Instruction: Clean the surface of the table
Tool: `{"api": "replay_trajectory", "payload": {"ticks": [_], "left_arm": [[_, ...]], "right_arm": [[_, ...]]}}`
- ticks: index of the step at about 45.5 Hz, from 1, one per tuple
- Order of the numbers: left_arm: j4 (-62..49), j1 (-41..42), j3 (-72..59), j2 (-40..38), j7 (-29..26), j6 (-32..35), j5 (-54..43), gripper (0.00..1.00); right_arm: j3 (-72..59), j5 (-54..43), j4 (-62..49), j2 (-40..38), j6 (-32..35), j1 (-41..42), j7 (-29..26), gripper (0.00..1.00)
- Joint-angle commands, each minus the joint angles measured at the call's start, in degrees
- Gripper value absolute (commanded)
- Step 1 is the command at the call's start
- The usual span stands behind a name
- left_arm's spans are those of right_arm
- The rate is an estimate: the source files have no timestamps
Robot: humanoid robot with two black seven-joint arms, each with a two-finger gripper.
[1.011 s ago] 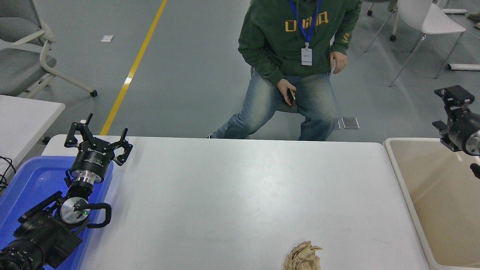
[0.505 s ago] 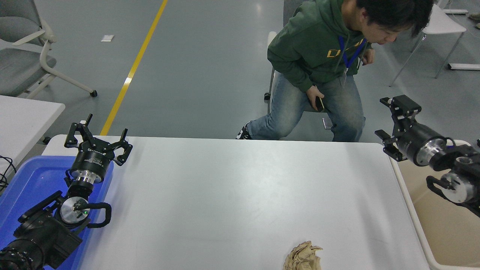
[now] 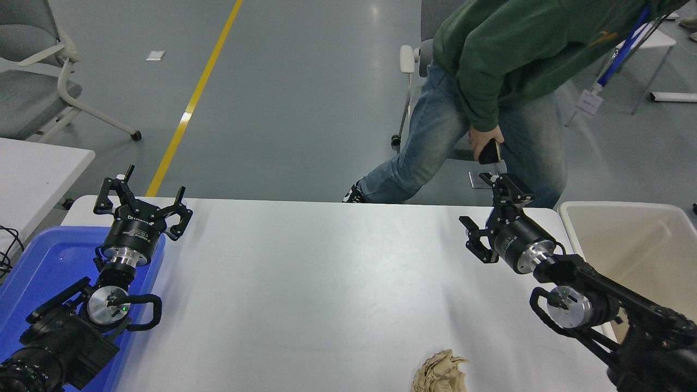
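The table surface (image 3: 326, 283) is a wide white tabletop that fills the lower picture. A crumpled beige paper wad (image 3: 439, 372) lies on it near the front edge, right of centre. My right gripper (image 3: 490, 215) is open and empty, above the table's far right part, well behind the wad. My left gripper (image 3: 142, 204) is open and empty, parked at the far left corner over a blue tray (image 3: 38, 272).
A beige plastic bin (image 3: 637, 245) stands off the table's right end. A person in a green hoodie and jeans (image 3: 490, 92) stands up at the far side, a phone in one hand. A smaller white table (image 3: 38, 169) is at the left.
My right arm has swung left from over the bin to above the table's far right part. The person has risen from the chair and leaned to the right.
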Motion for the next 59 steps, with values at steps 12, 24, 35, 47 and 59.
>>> {"api": "replay_trajectory", "payload": {"ticks": [12,24,35,47,59], "left_arm": [[0.0,0.0,0.0,0.0,0.0,0.0,0.1,1.0],[0.0,0.0,0.0,0.0,0.0,0.0,0.1,1.0],[0.0,0.0,0.0,0.0,0.1,0.0,0.1,1.0],[0.0,0.0,0.0,0.0,0.1,0.0,0.0,1.0],[0.0,0.0,0.0,0.0,0.0,0.0,0.1,1.0]], "right_arm": [[4.9,6.2,-8.4,12.0,1.1,0.7,3.8,1.0],[8.1,6.2,-9.5,13.0,4.6,0.7,3.8,1.0],[8.7,6.2,-9.5,12.9,4.7,0.3,3.8,1.0],[7.1,5.4,-9.0,11.1,4.5,0.2,3.7,1.0],[-3.5,4.1,-6.6,-1.7,4.7,0.9,3.4,1.0]]}}
